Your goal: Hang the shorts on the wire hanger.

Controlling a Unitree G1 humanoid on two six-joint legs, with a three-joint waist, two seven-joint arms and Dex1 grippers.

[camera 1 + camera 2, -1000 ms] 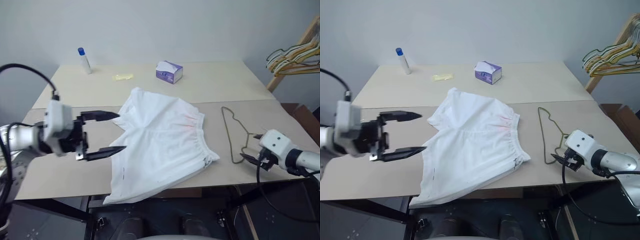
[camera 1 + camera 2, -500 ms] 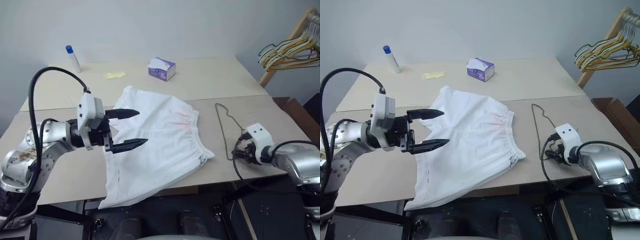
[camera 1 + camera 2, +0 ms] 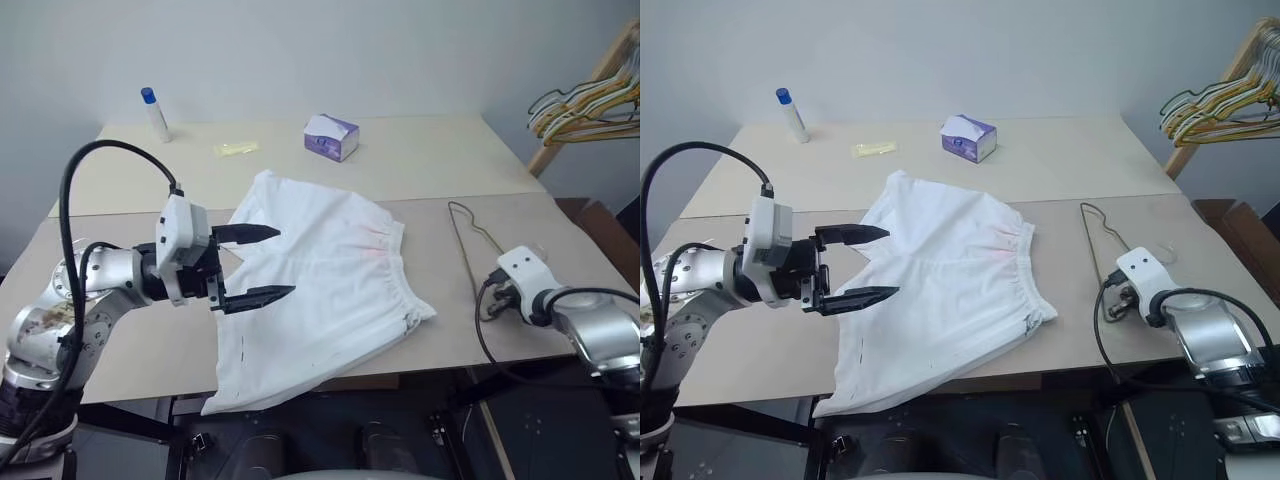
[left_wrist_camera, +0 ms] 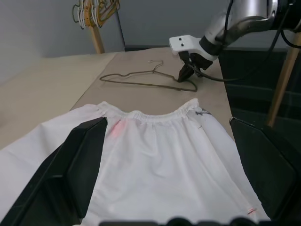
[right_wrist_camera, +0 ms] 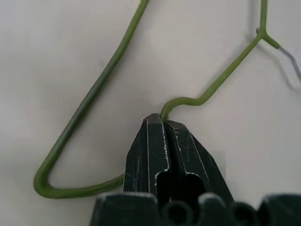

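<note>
Shorts (image 3: pixel 320 275) lie spread flat across the middle of the beige table (image 3: pixel 420 165), gathered waistband toward the robot's right, one leg hanging a little over the near edge; a faint pink patch shows near the waistband. Just right of them, apart from the cloth, the wire hanger (image 3: pixel 470 250) lies flat on the table; the right gripper (image 5: pixel 164 123) is pinched tight on the wire at its small shoulder notch, the near corner loop curving beside the fingers. The left gripper (image 3: pixel 262 264) hovers over the shorts' left edge, pointing toward the hanger, its fingers spread wide with nothing between them. Farther back on the table stand a purple-white tissue box (image 3: pixel 331 137), a small yellowish packet (image 3: pixel 236 149) and a white bottle (image 3: pixel 154 114) with a blue cap; none lies between shorts and hanger. Off the far right corner, a bunch of yellow and white hangers (image 3: pixel 585 108) hangs from a wooden rack (image 3: pixel 578 110).
</note>
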